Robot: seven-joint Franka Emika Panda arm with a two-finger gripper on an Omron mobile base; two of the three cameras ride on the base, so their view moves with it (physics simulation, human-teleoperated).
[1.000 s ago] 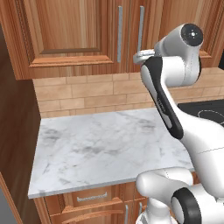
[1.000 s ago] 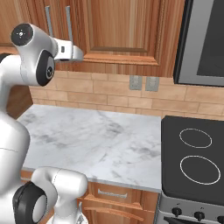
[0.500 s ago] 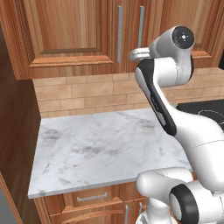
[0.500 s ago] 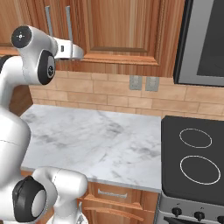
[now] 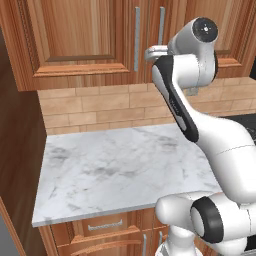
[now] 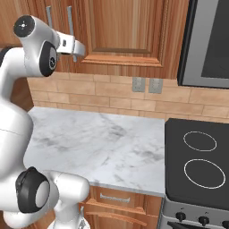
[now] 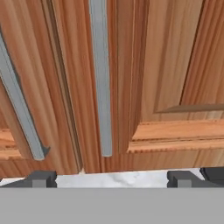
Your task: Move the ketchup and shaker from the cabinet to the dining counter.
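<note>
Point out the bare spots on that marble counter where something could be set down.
The marble counter is bare from the brick backsplash to its front edge, and from its left end to the stovetop. The only crowding is overhead: the gripper, jaws open, sits close to the closed cabinet handles.

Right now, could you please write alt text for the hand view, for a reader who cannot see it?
Close-up of the closed reddish-brown cabinet doors, with two long vertical metal bar handles: one handle near the centre, another handle slanting at the left. The open gripper points at them, its dark fingertips spread wide at the bottom, a strip of marble counter between them.
</note>
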